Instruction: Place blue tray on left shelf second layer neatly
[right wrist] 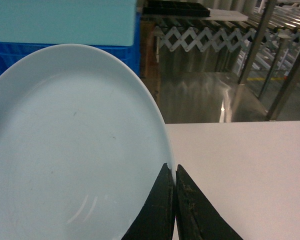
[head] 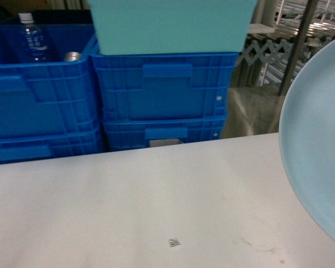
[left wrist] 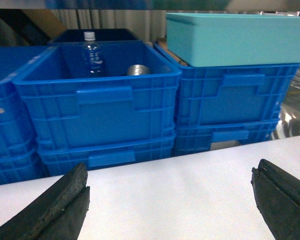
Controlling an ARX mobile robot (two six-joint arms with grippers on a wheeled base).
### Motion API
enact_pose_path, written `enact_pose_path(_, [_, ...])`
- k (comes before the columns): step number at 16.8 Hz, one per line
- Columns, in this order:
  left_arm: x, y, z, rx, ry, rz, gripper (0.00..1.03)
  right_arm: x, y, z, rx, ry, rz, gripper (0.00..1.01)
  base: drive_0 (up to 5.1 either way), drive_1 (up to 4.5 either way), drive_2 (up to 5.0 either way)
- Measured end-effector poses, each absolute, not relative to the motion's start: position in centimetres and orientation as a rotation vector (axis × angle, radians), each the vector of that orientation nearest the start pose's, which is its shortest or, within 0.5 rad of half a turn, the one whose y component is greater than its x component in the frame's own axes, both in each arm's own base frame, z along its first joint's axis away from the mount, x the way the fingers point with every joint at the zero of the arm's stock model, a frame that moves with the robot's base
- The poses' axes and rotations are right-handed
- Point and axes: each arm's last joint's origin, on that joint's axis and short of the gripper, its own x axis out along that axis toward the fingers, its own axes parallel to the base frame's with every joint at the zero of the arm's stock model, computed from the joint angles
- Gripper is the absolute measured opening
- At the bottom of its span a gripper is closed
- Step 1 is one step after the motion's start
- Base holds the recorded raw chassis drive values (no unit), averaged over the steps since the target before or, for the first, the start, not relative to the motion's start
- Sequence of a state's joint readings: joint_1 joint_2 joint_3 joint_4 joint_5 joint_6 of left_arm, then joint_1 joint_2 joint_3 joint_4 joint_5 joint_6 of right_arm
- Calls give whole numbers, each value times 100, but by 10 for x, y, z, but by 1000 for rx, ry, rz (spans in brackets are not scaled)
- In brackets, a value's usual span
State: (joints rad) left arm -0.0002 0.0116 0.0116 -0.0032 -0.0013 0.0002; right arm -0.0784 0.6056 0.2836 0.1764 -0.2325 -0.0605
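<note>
Two grippers are showing here, and only one is carrying anything. The right gripper is pinching the rim of the blue tray at the bottom centre of the right wrist view, its dark fingers pressed together on the thin edge. In the head view the tray is filling the right edge of the frame, raised over the white table and tilted toward the camera. The left gripper is hanging wide open and empty across the bottom of the left wrist view, holding nothing.

Behind the table, blue crates are sitting stacked in the upper half of the head view, a teal box on the top one and a water bottle standing in the crate at upper left. Steel shelf posts and rails are showing at the upper right of the right wrist view; which tier is the second layer cannot be told.

The grip looks like the weak point: a glossy dish held by one narrow bite on its rim may be pivoting or sliding out if the arm swings quickly. The wide tray could also be clipping a post or a crate corner on the way in, and a tilted release would be leaving it crooked on the tier.
</note>
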Motion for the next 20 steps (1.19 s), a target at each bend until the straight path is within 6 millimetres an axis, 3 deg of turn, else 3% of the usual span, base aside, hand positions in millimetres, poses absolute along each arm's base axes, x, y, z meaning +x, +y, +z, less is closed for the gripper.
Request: enact_pose_path(20, [98,0,166,0,5,0,98,149,-5,219,-38,139,158,2,303,-379,-379])
